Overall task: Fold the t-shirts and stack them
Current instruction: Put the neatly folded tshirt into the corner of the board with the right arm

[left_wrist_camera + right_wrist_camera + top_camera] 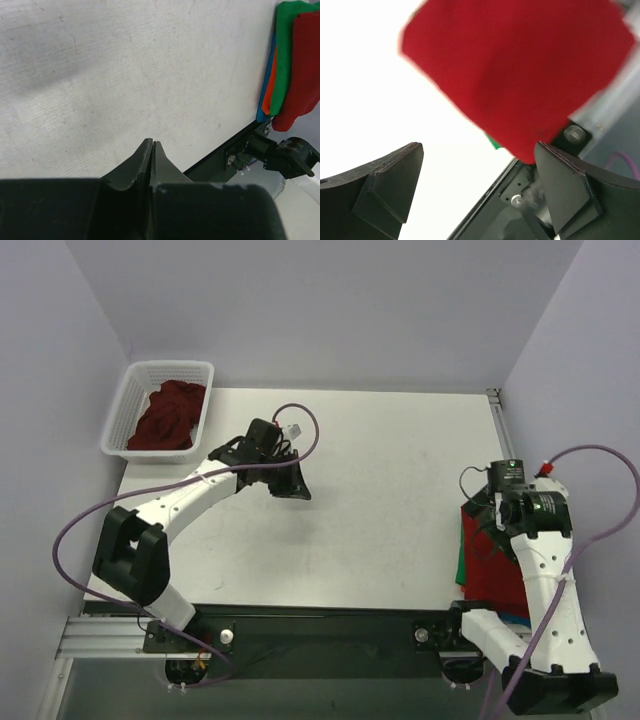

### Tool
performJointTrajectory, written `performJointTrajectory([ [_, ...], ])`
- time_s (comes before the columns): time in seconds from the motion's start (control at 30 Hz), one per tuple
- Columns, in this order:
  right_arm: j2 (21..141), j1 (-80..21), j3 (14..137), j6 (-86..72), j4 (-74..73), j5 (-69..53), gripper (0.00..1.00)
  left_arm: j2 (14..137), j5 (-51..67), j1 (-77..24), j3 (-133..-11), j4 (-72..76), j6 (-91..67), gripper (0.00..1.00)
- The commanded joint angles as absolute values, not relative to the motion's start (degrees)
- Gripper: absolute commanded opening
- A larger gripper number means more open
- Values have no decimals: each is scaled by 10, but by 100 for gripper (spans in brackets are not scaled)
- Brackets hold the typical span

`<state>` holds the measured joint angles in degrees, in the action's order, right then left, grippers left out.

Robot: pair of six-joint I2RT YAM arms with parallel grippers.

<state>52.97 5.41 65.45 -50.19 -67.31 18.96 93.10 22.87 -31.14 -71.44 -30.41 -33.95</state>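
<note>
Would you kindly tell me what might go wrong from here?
The open right gripper hangs over the top red shirt; it may snag it and drag the folded stack, which sits at the near edge of the table.
The left gripper is shut, and the crumpled shirt lies in the lattice basket; a grab could catch the basket.

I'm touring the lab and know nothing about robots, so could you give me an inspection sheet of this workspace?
Surface: white table, bare in the middle.
Job's things: stack of folded t-shirts at the right edge, red on top, green, orange, blue beneath; crumpled deep red t-shirt in the white lattice basket, far left corner.
Clutter: nothing seen.
Grippers: left pincer shut, empty; right pincer open, above the stack.
Cables: a purple cable loops from each arm.
Surroundings: plain pale walls.
</note>
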Motion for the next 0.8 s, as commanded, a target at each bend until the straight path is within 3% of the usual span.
performJointTrajectory([
  [0.0,552,-60,645,-513,-603,204,100,859,197,-311,-702,-309,-320,7],
  [0.17,626,-289,658,-536,-549,277,100,770,138,-310,-648,-304,-309,11],
  [0.4,688,-488,653,-486,-406,315,100,637,64,-308,-542,-301,-303,15],
  [0.77,651,-523,525,-475,-290,277,100,528,26,-307,-455,-314,-306,15],
])
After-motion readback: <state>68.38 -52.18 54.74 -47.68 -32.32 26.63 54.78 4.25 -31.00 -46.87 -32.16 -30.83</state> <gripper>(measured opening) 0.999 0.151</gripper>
